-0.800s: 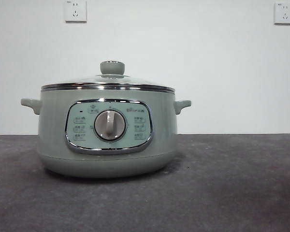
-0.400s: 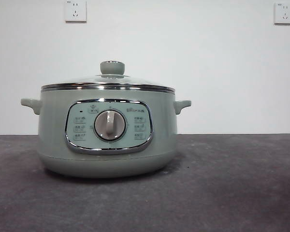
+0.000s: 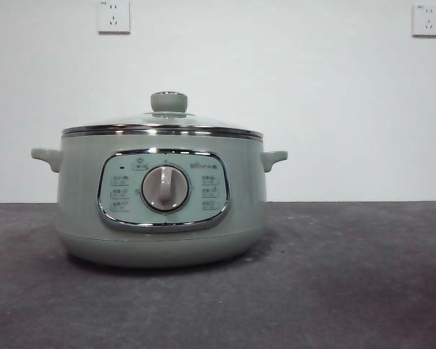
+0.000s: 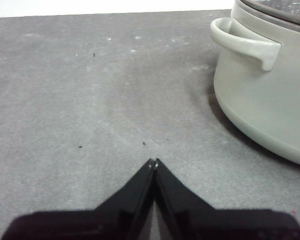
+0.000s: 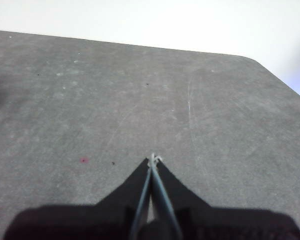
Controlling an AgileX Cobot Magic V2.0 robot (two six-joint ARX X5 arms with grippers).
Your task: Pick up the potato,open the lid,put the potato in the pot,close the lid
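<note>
Left of centre in the front view, the pot [image 3: 161,200] stands on the table [image 3: 349,291], the lid [image 3: 163,125] seated on it. Both left gripper [image 4: 154,162] and right gripper [image 5: 153,159] have jaws together, holding nothing; potato unseen.

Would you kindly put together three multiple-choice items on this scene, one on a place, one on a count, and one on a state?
1. Where is the lid?
A. On the pot
B. Flat on the table
C. Held by a gripper

2. How many wall sockets show in the front view?
A. None
B. Two
C. Four

3. How do the jaws of the left gripper stand?
A. Wide open
B. Clamped on a potato
C. Shut on nothing

Answers:
1 A, the steel rim sits all round the pot's top.
2 B, one socket at upper left, another socket at upper right.
3 C, the tips meet above bare table.
</note>
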